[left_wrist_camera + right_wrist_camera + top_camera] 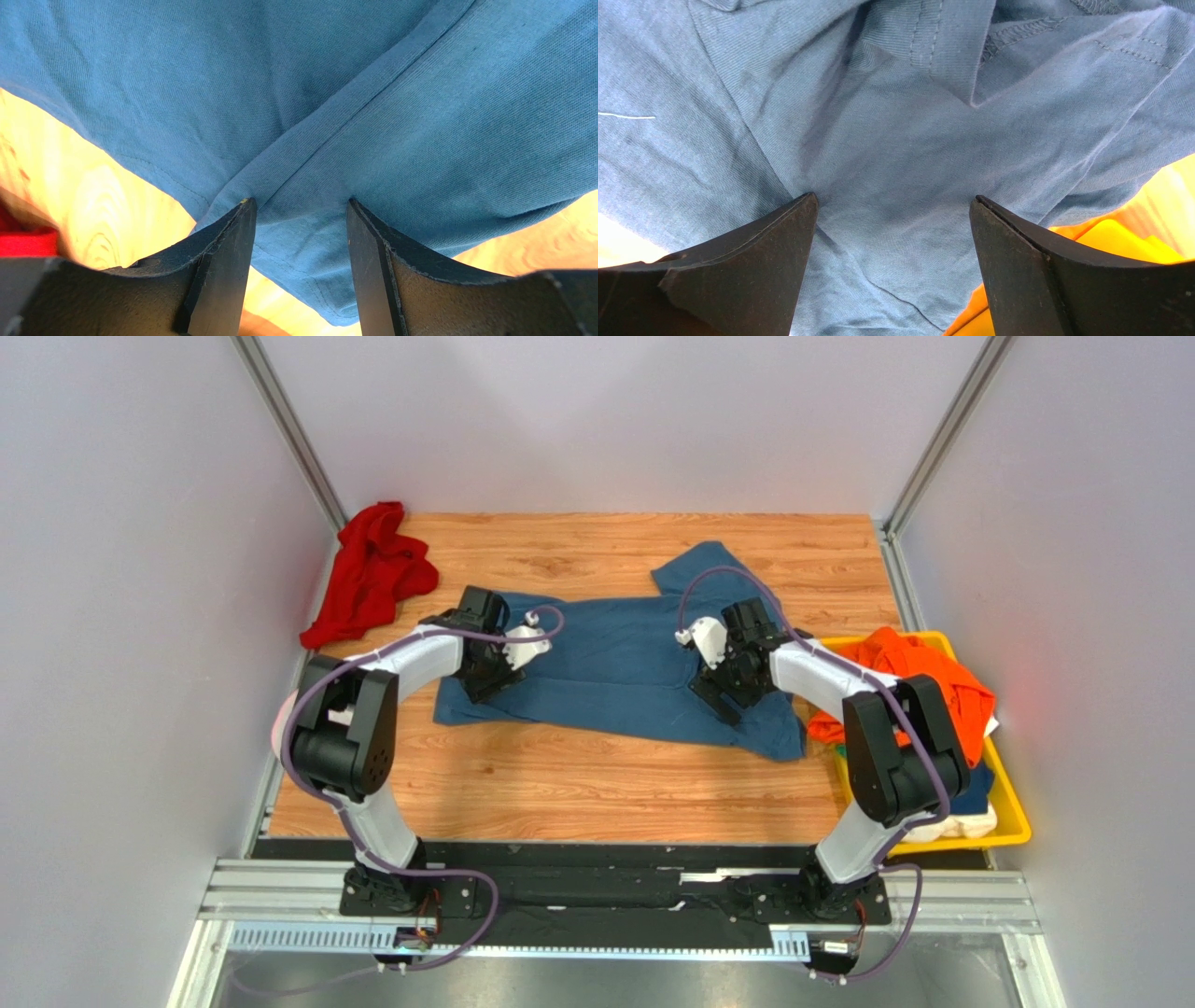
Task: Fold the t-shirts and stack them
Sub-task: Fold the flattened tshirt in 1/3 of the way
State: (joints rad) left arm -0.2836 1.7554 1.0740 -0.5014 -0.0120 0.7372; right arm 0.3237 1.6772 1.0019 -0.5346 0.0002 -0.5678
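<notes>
Both wrist views cut the blue shirt [351, 105] off at their edges. From above, the right arm [898, 742] hides part of the yellow bin [1013, 812], and the orange shirt [912, 661] covers much of its contents.

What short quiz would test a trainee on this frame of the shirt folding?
1. True or false: the left gripper and right gripper are both over the blue t-shirt.
2. Which holds the orange t-shirt? A) yellow bin B) left gripper C) right gripper
3. Fill in: the red cloth lies at the table's far ___ corner.
Key: 1 true; 2 A; 3 left.
</notes>
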